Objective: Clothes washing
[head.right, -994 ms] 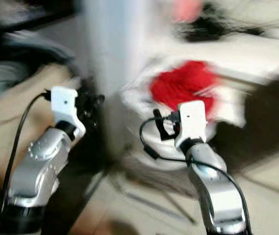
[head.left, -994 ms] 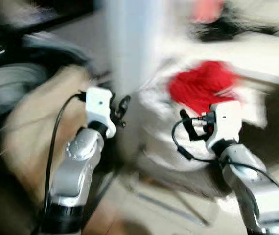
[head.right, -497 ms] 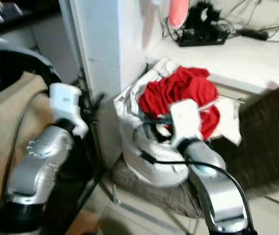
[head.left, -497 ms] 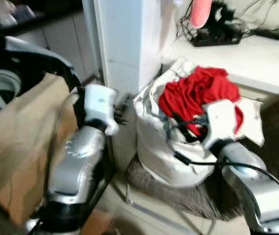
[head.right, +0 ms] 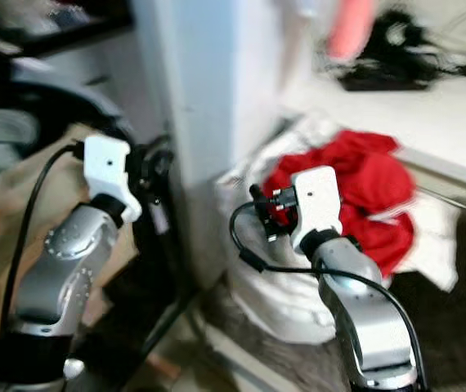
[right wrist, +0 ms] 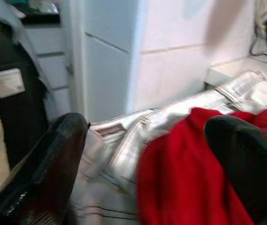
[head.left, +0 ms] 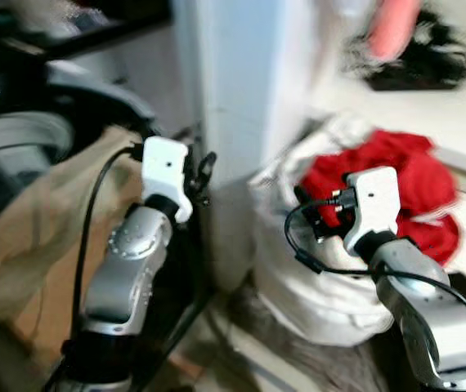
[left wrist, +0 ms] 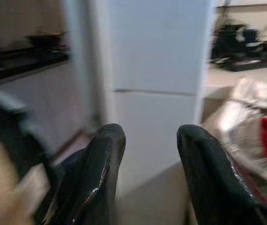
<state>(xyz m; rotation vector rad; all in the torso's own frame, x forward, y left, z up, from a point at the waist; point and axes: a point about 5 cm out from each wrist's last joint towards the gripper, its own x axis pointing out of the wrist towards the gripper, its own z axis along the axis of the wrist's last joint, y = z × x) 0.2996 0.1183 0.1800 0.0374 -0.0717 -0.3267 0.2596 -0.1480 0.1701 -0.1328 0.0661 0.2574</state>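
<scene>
White pillar (head.left: 233, 90) had slid centre as we turned; both grippers (left wrist: 145, 154) (right wrist: 145, 154) hung released, bag (head.left: 323, 286) of red clothes (head.left: 417, 184) unreached.

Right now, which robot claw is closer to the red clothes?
The right gripper. Its two black fingers open right over the red clothes heaped in the white bag, while the left gripper faces the white pillar.

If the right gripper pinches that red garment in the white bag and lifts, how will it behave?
The red garment lies crumpled in folds, so it will likely hang limp and stretch out rather than keep its shape. It looks like light cloth, so probably an easy load. It is heaped over the white bag rim, so it may drag or snag there. The right gripper has its jaws open.
</scene>
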